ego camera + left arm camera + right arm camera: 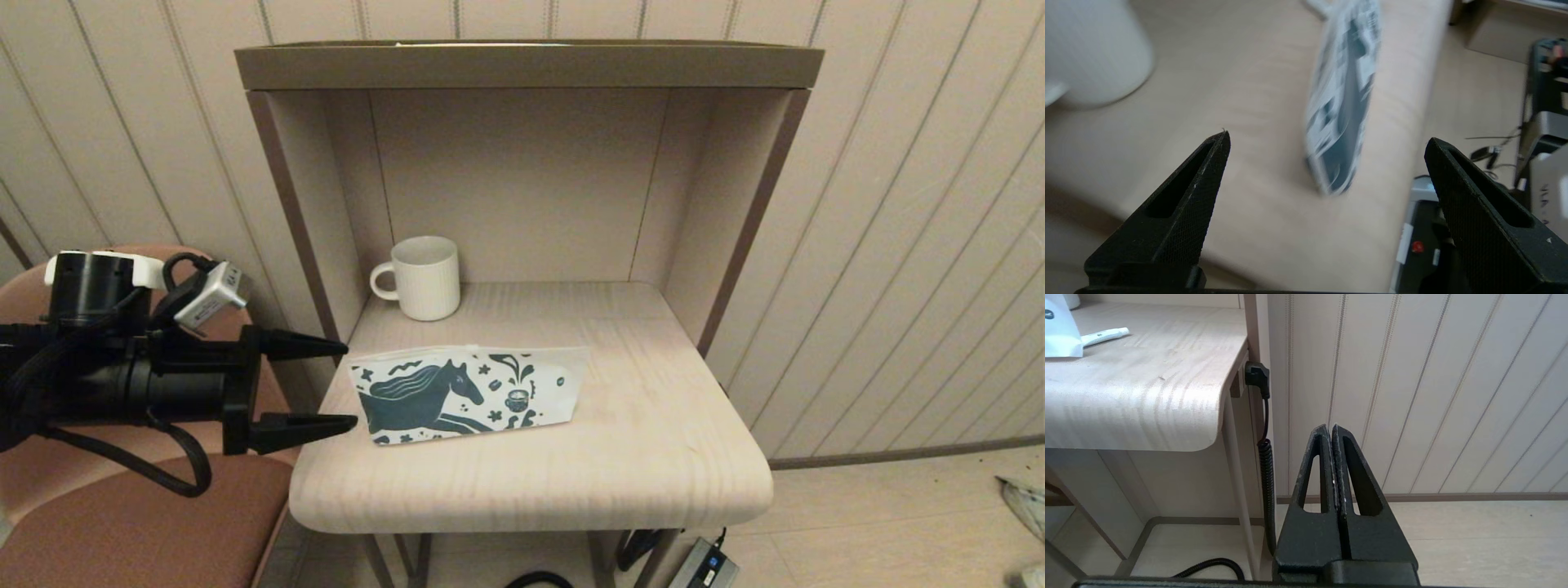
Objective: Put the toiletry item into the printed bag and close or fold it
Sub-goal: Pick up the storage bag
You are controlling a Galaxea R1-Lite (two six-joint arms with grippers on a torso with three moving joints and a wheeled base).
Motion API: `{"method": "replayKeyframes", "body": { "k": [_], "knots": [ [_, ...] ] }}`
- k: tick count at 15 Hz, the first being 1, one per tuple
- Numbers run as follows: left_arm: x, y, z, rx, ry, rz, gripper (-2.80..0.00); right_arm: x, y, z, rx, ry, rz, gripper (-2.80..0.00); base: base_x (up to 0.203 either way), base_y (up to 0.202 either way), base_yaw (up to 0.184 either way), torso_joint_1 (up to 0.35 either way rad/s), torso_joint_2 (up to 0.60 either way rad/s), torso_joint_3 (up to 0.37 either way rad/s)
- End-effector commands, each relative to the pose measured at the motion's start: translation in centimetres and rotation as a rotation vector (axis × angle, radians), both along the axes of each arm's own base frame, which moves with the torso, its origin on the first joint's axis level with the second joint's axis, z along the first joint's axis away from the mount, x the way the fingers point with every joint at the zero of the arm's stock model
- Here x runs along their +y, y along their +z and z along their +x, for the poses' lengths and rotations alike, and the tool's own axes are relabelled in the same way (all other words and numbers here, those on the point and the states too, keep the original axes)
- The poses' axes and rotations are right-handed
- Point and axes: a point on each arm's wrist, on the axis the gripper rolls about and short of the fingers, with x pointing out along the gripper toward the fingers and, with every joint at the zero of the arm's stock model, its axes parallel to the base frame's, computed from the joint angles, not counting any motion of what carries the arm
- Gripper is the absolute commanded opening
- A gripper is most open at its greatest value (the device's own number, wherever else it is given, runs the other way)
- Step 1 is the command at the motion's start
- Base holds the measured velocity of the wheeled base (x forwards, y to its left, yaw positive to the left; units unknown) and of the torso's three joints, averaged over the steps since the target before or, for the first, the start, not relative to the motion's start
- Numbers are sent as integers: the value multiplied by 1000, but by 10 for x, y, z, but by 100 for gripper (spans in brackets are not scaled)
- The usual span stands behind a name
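Note:
The printed bag [469,396], white with a teal horse, rests on the pale wooden table [653,457] towards its left front. My left gripper [351,384] hovers at the table's left edge, open, its tips pointing at the bag's left end without touching it. The left wrist view shows the bag [1345,94] edge-on ahead of the open left gripper [1327,136]. A thin white tube [1106,335], the toiletry item, lies on the table just beyond the bag's corner [1059,335]. My right gripper [1333,426] hangs shut and empty, low beside the table's right side.
A white ribbed mug [424,278] stands at the back left, inside the hutch whose side walls [302,204] box in the table. A brown chair [122,523] sits under my left arm. A coiled black cable [1267,469] hangs by the table's right leg.

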Motion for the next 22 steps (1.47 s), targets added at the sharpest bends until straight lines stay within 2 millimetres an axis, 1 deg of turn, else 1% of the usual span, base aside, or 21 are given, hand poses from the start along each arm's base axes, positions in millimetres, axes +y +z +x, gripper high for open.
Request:
{"method": "replayKeyframes", "body": {
  "k": [1,4,9,14,22],
  "knots": [
    [-8,-1,2,3,-31,-1,0,0,0,0,3,-1,2,-280,0,0,0,0,0,0],
    [-18,-3,3,12,-63,1,0,0,0,0,3,-1,1,-280,0,0,0,0,0,0],
    [-36,-1,3,25,-121,0,0,0,0,0,3,-1,2,-280,0,0,0,0,0,0],
    [-46,-2,3,28,-154,1,0,0,0,0,3,-1,2,-280,0,0,0,0,0,0],
    [-48,-15,13,62,-153,7,0,0,0,0,2,-1,2,-280,0,0,0,0,0,0]
  ]
}}
